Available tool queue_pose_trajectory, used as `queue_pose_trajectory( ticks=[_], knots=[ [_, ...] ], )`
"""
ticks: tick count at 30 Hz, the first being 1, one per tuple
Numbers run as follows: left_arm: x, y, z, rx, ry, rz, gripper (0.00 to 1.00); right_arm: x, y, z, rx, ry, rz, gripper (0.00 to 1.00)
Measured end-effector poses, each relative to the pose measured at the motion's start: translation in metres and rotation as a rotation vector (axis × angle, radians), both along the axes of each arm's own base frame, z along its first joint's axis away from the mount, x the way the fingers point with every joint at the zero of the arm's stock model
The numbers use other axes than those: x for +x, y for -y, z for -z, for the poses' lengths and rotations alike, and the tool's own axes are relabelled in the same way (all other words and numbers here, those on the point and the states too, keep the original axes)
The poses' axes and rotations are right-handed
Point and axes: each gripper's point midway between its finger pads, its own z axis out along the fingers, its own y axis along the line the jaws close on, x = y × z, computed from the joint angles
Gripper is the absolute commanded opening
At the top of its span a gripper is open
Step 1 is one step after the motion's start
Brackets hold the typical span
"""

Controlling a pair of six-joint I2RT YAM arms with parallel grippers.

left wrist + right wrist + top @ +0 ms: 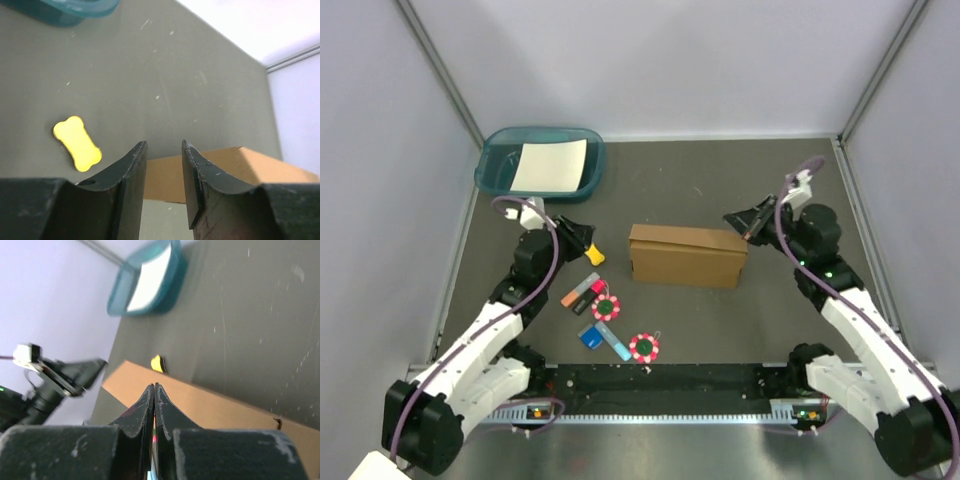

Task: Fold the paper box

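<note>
paper box [686, 256]: one, closed up, mid-table, between both grippers | left gripper [164, 145]: jaws part open, empty, box just ahead, not touching | right gripper [154, 386]: fingers pinched together, empty, by box's far right corner | one teal tray [496, 166] holding one white sheet [550, 165] | one yellow bone [594, 254] | two red round chips [607, 307]

The tabletop carries one cardboard box [685, 256]. One teal tray [492, 170] sits at the far left corner, with one white sheet [550, 166] in it. There is one yellow bone-shaped tag [593, 254]. There are two short markers [582, 293], two round red chips [606, 307], the second [643, 347] nearer the front edge, and two small blue pieces [590, 338].
</note>
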Motion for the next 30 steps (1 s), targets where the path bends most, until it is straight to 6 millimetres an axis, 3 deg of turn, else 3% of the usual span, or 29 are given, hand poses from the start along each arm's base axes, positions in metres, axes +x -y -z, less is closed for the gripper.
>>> queue_pose_trajectory(
  ticks=[4,6,17,25,28,30],
  knots=[
    [0.006,0.002,-0.028,-0.085,0.066,0.023,0.40,0.002,-0.016,0.062,0.014,-0.163,-0.087,0.00],
    [0.009,0.009,-0.041,-0.133,0.089,0.056,0.40,-0.001,-0.018,0.082,0.025,-0.219,-0.105,0.00],
    [0.020,0.057,-0.072,-0.304,0.129,0.284,0.40,0.003,-0.016,0.079,0.049,-0.165,-0.113,0.00],
    [0.020,0.098,-0.106,-0.447,0.176,0.525,0.08,0.004,-0.016,0.080,0.048,-0.166,-0.112,0.00],
    [0.016,0.105,-0.106,-0.469,0.172,0.588,0.00,0.004,-0.016,0.080,0.047,-0.165,-0.113,0.00],
    [0.012,0.111,-0.101,-0.473,0.162,0.633,0.00,0.004,-0.016,0.080,0.046,-0.165,-0.114,0.00]
  ],
)
